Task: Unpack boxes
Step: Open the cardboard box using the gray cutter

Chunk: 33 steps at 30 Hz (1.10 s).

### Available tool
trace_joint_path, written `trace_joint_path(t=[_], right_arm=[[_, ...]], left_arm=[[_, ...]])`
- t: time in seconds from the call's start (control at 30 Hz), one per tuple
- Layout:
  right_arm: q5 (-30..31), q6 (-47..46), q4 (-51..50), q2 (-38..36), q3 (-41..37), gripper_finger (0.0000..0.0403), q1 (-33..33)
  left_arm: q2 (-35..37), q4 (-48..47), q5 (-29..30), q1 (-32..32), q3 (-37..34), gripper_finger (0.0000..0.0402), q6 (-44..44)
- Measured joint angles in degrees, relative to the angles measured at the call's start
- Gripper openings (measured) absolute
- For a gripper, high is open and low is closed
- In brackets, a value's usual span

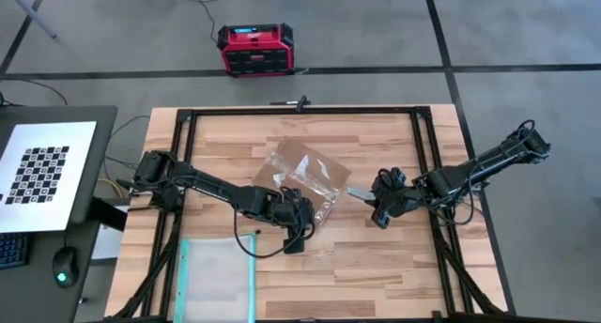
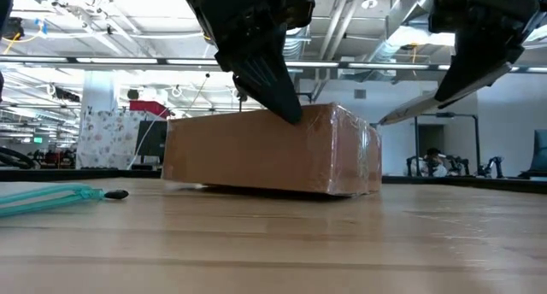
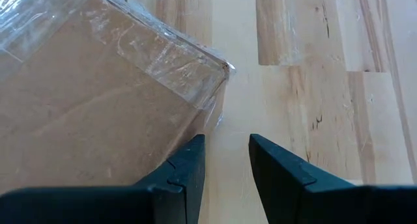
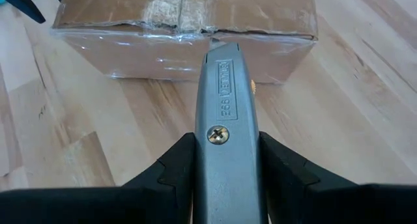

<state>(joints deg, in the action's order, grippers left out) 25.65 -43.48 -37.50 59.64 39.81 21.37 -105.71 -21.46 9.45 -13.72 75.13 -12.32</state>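
Still early on: box (image 1: 302,178) shut, flaps down, shiny tape across top seam and over edges, nothing taken out. Cutting tape, lifting flaps, emptying contents all left to do, judging by the wrist views.

Box flat on counter (image 1: 376,257), w/ the right pincer (image 1: 377,204) just off one end and the left pincer (image 1: 297,231) at the near corner on the other side.

Right pincer clamped on a grey utility knife (image 4: 225,113), fingers tight on both sides of the handle. Knife points ahead of pincer, straight at box end; blade tip at or nearly at the top edge where the taped seam meets the end wall, contact not certain. Right arm reaches in from counter's right side, stretched low, wrist angled down toward box; in the low view knife slopes down to the box's top corner.

Left pincer part-open, narrow gap, holding nothing; counter wood visible between its fingers (image 3: 189,172). One finger right beside box's corner wall, maybe touching the tape wrap, hard to say. Low view has left arm's tip beside box at a corner. Left arm comes in from counter's left, elbow bent, forearm across toward box.

Also about: clear pouch (image 1: 218,276) on counter to the left of left pincer, red and black case (image 1: 253,49) on floor beyond counter.
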Motion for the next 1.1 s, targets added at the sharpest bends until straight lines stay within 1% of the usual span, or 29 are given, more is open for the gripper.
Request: trace_joint_path(t=[0.4,0.63,0.8,1.1], right_arm=[[0.0,0.4,2.2,0.0,0.0,0.012,-0.2],[0.4,1.6,4.4,4.2,-0.7,0.012,-0.9],[1.4,4.4,10.8,6.8,-0.8,0.012,-1.2],[1.0,6.3,11.5,7.2,-0.8,0.012,-2.9]], left_arm=[[0.0,0.0,0.0,0.0,0.0,0.0105,0.5],[0.0,0.2,0.0,0.1,0.0,0.0104,0.7],[0.0,1.6,-0.6,0.3,-0.1,0.0104,0.8],[-0.2,1.6,-0.2,1.9,-0.1,0.0104,3.1]])
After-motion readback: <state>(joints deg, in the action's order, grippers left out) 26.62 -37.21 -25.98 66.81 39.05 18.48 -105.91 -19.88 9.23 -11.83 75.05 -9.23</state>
